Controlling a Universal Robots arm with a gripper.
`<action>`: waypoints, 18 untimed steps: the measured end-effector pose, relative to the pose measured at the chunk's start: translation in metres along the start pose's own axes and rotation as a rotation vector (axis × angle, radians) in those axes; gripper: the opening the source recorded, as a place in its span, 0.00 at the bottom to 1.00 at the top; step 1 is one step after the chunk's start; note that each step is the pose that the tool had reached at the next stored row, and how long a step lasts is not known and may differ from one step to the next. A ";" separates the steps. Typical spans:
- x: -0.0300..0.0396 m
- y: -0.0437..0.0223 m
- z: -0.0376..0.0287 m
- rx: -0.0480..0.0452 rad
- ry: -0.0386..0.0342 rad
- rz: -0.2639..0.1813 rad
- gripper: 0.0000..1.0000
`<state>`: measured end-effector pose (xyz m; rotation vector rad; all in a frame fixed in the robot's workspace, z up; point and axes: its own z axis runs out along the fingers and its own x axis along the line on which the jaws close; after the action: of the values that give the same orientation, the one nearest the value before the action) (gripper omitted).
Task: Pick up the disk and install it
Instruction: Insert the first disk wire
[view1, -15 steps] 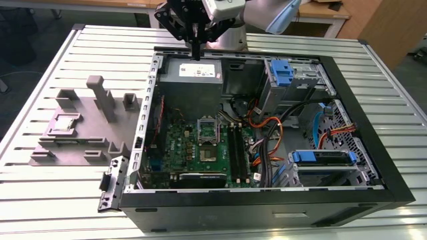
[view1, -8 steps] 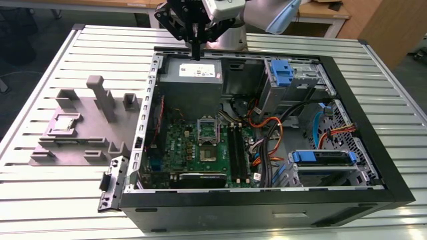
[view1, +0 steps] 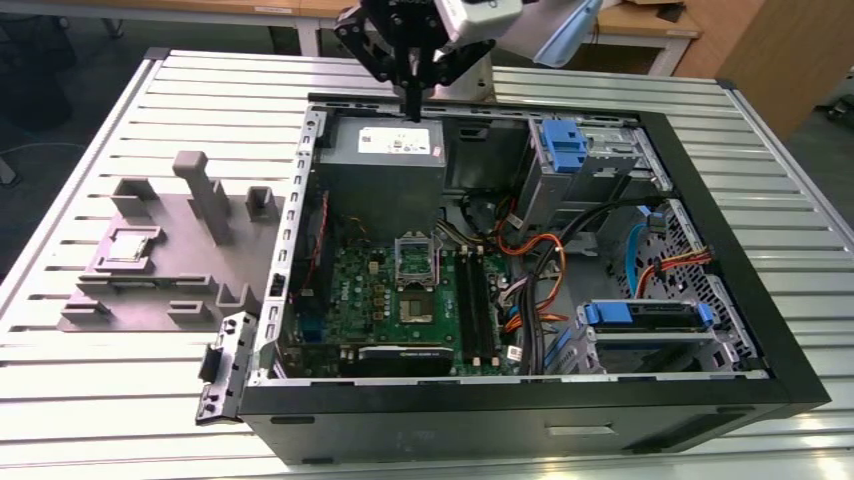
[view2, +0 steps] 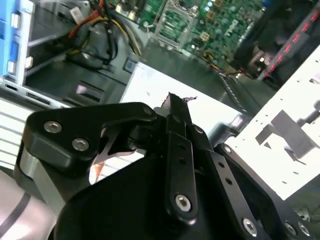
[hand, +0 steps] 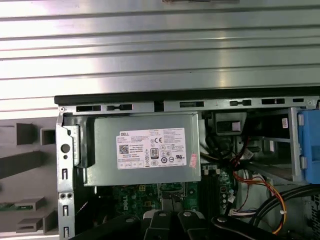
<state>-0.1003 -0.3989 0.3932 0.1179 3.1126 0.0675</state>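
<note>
My gripper (view1: 414, 110) hangs at the far side of the open computer case (view1: 534, 400), its thin fingers pressed together and shut on nothing, just above the grey metal power supply box (view1: 384, 150) with a white sticker. In the second wrist view the shut fingertips (view2: 174, 102) point at that box's sticker (view2: 150, 85). The disk (view1: 650, 316), a grey drive with a blue carrier edge, lies in the case's near corner toward the exterior view's right, far from the gripper.
A bare blue bracket (view1: 567, 145) (hand: 310, 145) sits in the far bay beside the power supply (hand: 145, 147). Orange and black cables (view1: 534, 250) cross above the green motherboard (view1: 414, 300). A grey fixture plate (view1: 174, 250) lies on the slatted table (view1: 200, 90) beside the case.
</note>
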 end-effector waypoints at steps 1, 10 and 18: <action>-0.0029 0.0002 0.0001 0.0001 0.0000 0.000 0.10; -0.0056 -0.0076 0.0004 0.0037 -0.0005 0.000 0.10; -0.0089 -0.0366 0.0050 0.0076 -0.0009 0.000 0.10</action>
<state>-0.0941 -0.4359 0.3868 0.1177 3.1123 0.0557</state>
